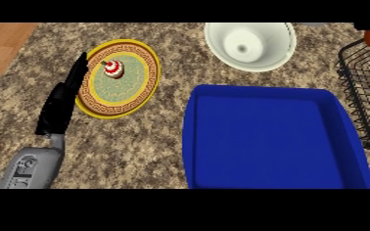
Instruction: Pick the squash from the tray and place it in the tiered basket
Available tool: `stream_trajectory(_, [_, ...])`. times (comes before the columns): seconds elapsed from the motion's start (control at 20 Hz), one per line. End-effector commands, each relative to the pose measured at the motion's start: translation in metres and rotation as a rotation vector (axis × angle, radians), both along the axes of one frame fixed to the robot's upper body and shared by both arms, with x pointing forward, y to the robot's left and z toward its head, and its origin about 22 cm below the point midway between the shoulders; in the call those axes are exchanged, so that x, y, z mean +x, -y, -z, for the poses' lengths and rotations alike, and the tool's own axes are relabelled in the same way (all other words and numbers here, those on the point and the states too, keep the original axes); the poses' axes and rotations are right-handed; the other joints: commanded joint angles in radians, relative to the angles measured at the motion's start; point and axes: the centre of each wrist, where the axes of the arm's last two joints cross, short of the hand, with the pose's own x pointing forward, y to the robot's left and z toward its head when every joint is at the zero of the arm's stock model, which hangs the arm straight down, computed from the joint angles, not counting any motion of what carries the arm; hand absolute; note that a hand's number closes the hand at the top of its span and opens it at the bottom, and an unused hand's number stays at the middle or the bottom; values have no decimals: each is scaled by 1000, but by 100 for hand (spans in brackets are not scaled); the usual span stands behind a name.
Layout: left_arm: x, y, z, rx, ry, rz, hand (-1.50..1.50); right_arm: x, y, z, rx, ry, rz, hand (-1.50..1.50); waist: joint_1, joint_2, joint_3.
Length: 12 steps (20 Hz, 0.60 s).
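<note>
On the speckled bench, black left hand idles, fingers straight, released; blue rectangular tray shows no squash; placement should centre over black wire basket.

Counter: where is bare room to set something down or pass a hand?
Bare speckled stone counter lies between the yellow-rimmed round plate and the blue rectangular tray, widening toward the near edge. The tray's floor is bare too. Crowded: the white round bowl at the tray's far rim, the black wire basket at its right, the left hand along the plate.
</note>
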Motion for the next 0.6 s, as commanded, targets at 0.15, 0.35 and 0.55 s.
stream_trajectory(0.15, [9,16,-3,-5,4,40,0,20,16,-59,-99,55,423,150,24,0,-2])
stream_trajectory(0.35, [7,15,-1,-10,-10,43,0,32,5,-85,-81,40,471,150,29,-12,2])
stream_trajectory(0.55, [6,4,-1,12,-7,21,0,43,2,-83,-84,88,462,150,20,-9,6])
